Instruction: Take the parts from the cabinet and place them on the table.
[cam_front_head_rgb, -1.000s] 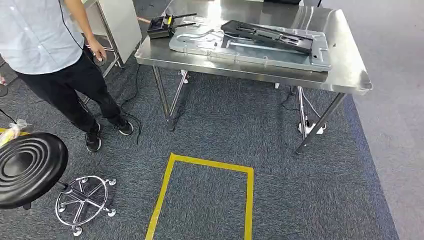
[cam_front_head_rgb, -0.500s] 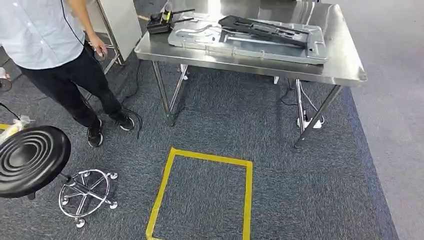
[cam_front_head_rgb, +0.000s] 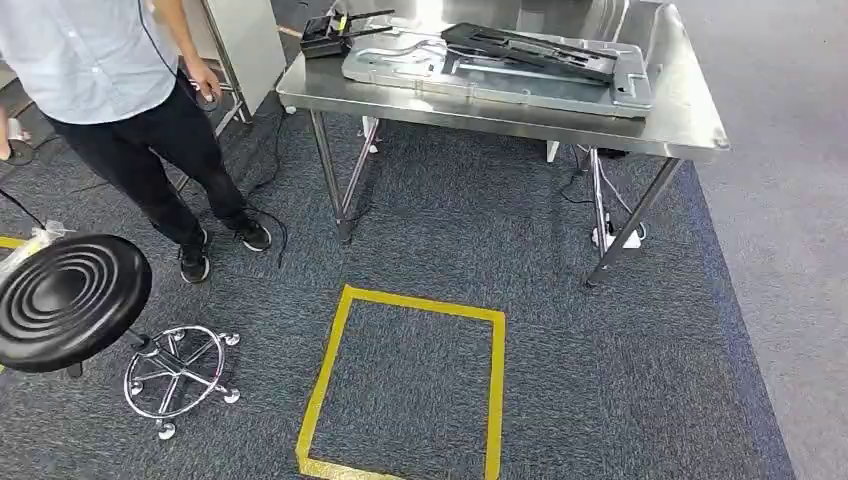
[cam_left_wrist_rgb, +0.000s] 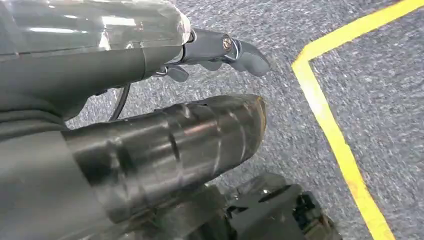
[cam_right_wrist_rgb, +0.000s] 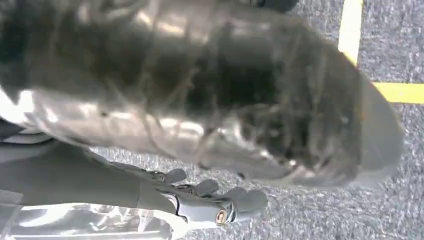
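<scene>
Grey carpet with a yellow taped square (cam_front_head_rgb: 410, 385) lies before you. Steel counter (cam_front_head_rgb: 680, 125) beyond it carries a grey metal panel (cam_front_head_rgb: 500, 78) with a black part (cam_front_head_rgb: 530, 52) lying on top. Left hand (cam_left_wrist_rgb: 220, 50) and right hand (cam_right_wrist_rgb: 210, 200) hang over carpet, fingers loosely apart, holding nothing. Person (cam_front_head_rgb: 120, 90) stands beside the counter; black stool (cam_front_head_rgb: 70, 300) nearby.

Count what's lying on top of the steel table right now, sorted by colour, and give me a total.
Silver-grey: 1, the large flat metal panel.
Black: 2, the long part lying on that panel, and the small device with antennas at the table's far left corner.
Total: 3.
</scene>
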